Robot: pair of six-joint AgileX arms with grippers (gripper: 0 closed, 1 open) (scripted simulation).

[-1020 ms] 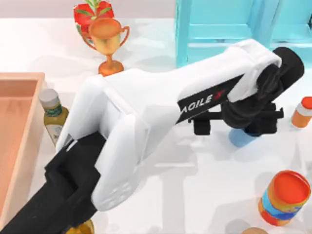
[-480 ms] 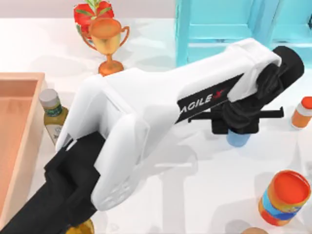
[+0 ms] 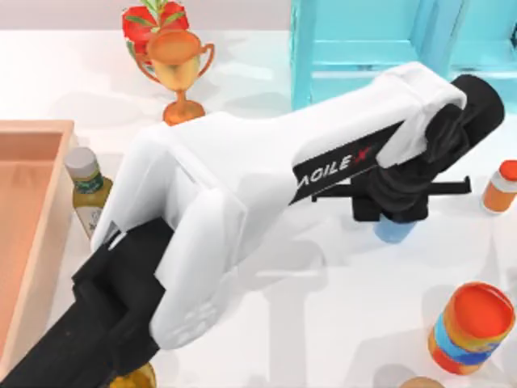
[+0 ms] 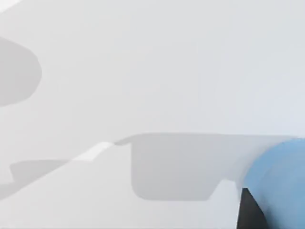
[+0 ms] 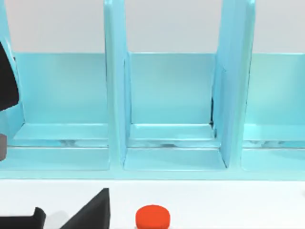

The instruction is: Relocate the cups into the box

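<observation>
The light blue cup [image 3: 394, 230] stands on the white table at the right, in front of the turquoise cabinet. My left arm reaches across the table from the lower left, and my left gripper [image 3: 393, 212] is shut on this cup from above. In the left wrist view the blue cup [image 4: 281, 181] sits close beside a dark fingertip [image 4: 248, 212]. The box [image 3: 36, 128], a pale salmon wooden tray with thick walls, lies at the far left edge. A brown rounded top [image 3: 422, 382] peeks in at the bottom edge, too cut off to identify.
A gold trophy [image 3: 179, 69] and red flowers [image 3: 153, 20] stand at the back left. An olive bottle [image 3: 87, 190] is beside the box. The turquoise cabinet [image 3: 380, 40] fills the back right. A small orange bottle [image 3: 501, 186] and an orange-lidded can [image 3: 472, 327] are at the right.
The left gripper's fingers have closed in on the blue cup. Over the last half second the arm and cup have barely moved.
</observation>
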